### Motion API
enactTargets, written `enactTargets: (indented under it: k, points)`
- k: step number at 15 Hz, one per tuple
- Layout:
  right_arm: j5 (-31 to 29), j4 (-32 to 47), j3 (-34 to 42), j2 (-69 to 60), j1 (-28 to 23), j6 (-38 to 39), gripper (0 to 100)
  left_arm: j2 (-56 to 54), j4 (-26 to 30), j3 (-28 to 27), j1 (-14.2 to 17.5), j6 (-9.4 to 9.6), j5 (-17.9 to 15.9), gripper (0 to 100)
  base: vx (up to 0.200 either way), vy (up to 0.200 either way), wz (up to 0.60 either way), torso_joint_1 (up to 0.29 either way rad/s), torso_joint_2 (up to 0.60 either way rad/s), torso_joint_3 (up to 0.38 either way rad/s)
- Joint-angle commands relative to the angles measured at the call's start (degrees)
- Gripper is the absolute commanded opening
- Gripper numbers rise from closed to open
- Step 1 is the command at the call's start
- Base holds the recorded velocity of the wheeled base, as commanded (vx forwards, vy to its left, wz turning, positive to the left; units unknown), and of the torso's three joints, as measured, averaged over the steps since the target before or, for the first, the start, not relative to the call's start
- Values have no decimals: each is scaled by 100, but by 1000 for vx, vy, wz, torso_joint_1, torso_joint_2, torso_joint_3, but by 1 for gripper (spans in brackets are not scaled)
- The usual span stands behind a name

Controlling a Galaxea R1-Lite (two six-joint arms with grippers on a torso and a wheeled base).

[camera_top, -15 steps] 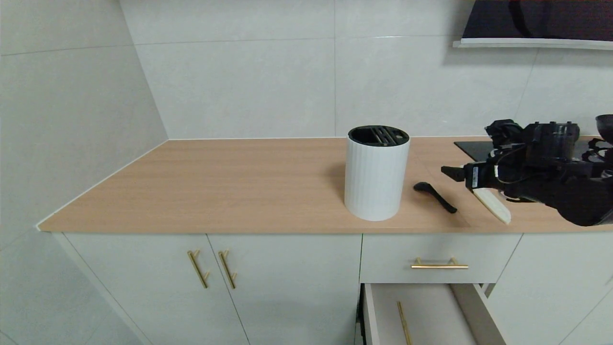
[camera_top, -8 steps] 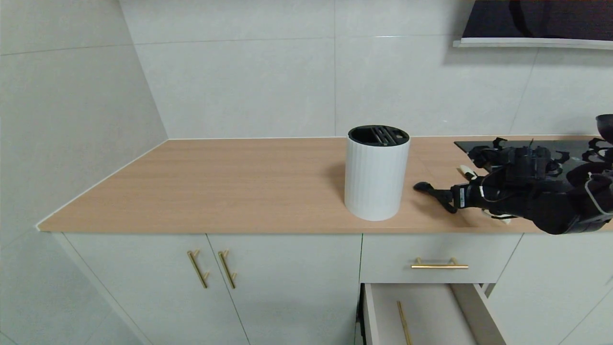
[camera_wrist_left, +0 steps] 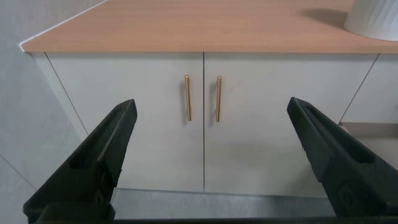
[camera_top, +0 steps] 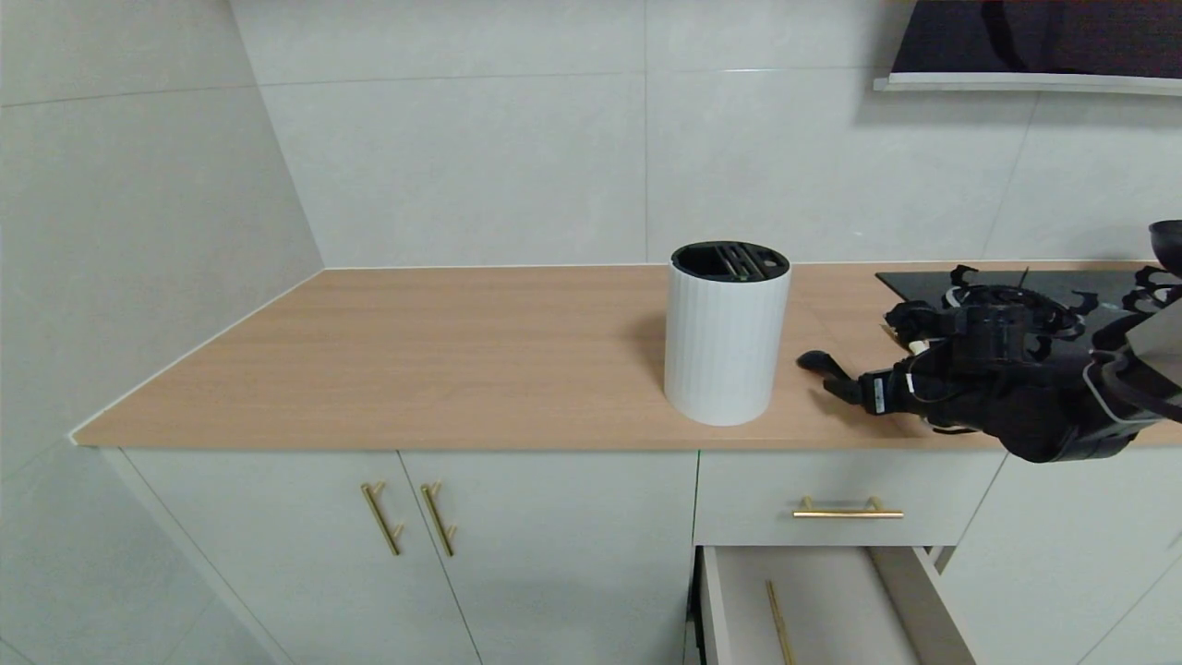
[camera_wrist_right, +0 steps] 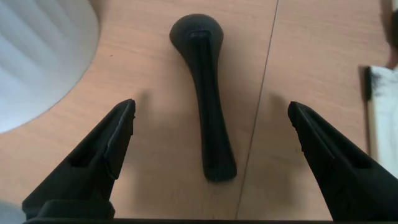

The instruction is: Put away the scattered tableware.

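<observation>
A black spoon [camera_top: 816,361] [camera_wrist_right: 206,112] lies on the wooden counter [camera_top: 462,360], just right of the white ribbed utensil holder [camera_top: 727,342] [camera_wrist_right: 37,56]. My right gripper [camera_top: 842,385] [camera_wrist_right: 211,107] hangs low over the counter, open, with one finger on each side of the spoon's handle and apart from it. A cream-white utensil [camera_wrist_right: 379,118] lies further right, mostly hidden behind the arm in the head view. My left gripper [camera_wrist_left: 211,109] stands open below counter height, facing the cabinet doors [camera_wrist_left: 202,124], with nothing between its fingers.
A black hob [camera_top: 1016,282] sits at the counter's right end. Under the counter, a lower drawer [camera_top: 813,600] stands pulled out beneath a closed drawer with a gold handle [camera_top: 847,511]. The counter to the left of the holder is bare wood.
My right arm has come down and moved left, from above the cream-white utensil to straddle the black spoon's handle. The cream-white utensil is now mostly covered by the arm.
</observation>
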Motion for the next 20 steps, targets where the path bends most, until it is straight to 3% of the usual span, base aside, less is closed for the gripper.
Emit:
enactTargets:
  k: [1,15,16,20]
  points:
    - [6,-7,-70,187,-47,-1,100,9,-1,0,4,0,3,100,0,0,0,0,0,0]
    - [6,-7,-70,213,-56,-1,100,9,-1,0,-5,0,3,100,0,0,0,0,0,0]
    - [-3,-16,-79,231,-56,-1,0,9,-1,0,4,0,3,100,0,0,0,0,0,0]
    - [6,-7,-79,240,-56,-1,0,9,-1,0,4,0,3,100,0,0,0,0,0,0]
